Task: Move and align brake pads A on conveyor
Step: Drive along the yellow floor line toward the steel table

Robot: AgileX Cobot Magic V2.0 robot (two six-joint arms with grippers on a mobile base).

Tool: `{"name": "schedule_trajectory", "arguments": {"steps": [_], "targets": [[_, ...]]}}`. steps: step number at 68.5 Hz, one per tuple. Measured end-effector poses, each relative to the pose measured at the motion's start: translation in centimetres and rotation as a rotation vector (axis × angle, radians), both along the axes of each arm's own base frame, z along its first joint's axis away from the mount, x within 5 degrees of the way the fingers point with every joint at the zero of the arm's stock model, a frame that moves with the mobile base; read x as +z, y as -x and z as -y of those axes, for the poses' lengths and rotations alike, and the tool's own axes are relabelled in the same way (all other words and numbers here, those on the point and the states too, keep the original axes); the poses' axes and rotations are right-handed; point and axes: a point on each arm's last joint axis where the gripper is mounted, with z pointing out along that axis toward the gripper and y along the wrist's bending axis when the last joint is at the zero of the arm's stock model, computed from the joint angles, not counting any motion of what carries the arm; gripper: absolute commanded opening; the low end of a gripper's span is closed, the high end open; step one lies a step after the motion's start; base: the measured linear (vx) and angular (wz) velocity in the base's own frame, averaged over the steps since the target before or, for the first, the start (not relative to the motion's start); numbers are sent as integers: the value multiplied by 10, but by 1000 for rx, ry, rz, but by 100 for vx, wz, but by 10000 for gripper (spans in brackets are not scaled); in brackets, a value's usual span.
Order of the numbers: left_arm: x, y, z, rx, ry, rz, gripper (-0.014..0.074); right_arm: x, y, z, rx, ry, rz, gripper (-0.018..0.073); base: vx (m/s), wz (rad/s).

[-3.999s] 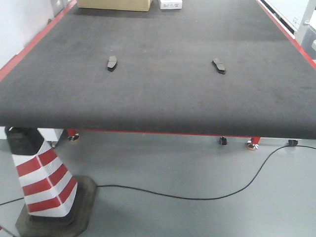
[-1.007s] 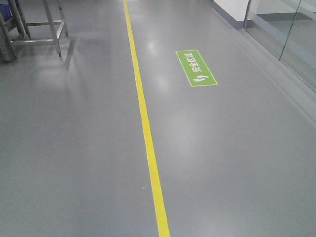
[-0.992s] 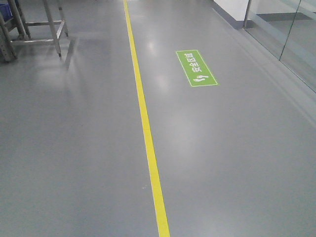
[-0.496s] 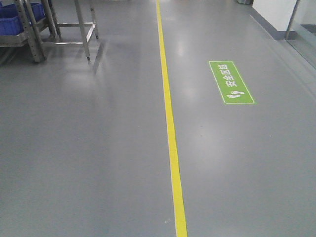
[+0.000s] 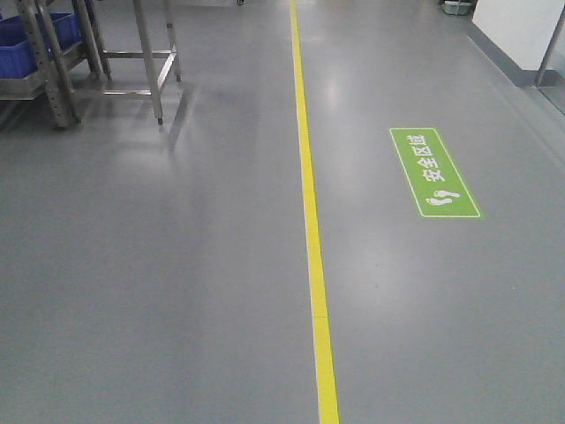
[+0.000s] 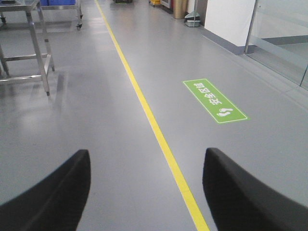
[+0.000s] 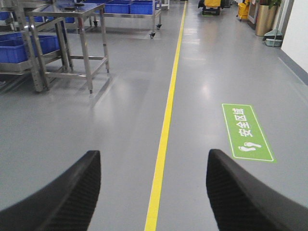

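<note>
Neither the brake pads A nor the conveyor are being shown in any of the 3 views; only a grey floor [image 5: 159, 291] is being seen. The floor is being crossed lengthwise by 1 yellow line [image 5: 311, 238]. 1 green sign [image 5: 434, 172], printed with white characters and 2 footprints, is being shown to the right of the line and apart from it. At the upper left of the front view, 1 steel bench [image 5: 148, 62] on thin legs is being shown, with 1 rack [image 5: 22, 87] just beside it. The rack is being loaded with blue bins [image 5: 13, 40], which are being cut off by the frame edge, so no count can be given.

The left tool [image 6: 147, 161] is being held wide open: its 2 black fingers [image 6: 53, 197] are being kept well apart, and nothing is being gripped or touched. The yellow line is being seen through the gap. The right tool [image 7: 154, 161] is likewise being held wide open and empty, with the line being framed between its 2 fingers [image 7: 57, 197].
</note>
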Motion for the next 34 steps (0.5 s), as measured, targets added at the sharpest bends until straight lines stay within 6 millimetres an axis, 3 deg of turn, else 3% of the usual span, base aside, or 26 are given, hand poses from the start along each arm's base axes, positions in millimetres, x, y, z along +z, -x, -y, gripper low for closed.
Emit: {"name": "schedule_trajectory", "arguments": {"steps": [34], "targets": [[0, 0, 0, 0, 0, 0, 489, 0, 0, 0, 0, 0, 0, 463, 52, -21]]}}
